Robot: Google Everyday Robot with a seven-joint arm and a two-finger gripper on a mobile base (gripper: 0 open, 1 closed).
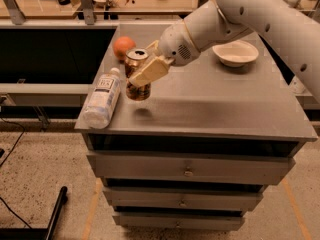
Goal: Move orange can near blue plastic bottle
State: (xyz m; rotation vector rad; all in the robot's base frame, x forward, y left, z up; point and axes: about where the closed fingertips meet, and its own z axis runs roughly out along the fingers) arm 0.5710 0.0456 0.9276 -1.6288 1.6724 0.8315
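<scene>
White robot arm over a grey cabinet top (215, 104); its gripper (141, 71) is clamped around the orange can (138, 92), held slightly above the surface, near the blue plastic bottle (101, 100) lying on its side at the left edge; the carry seems almost finished; next likely calls for lowering the can upright beside the bottle, then letting go.

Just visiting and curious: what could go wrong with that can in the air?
The gripper holds the can clear of the table; if it slips, the can may fall. The bottle lies on its side at the table's edge, so a bump might roll it off.
</scene>
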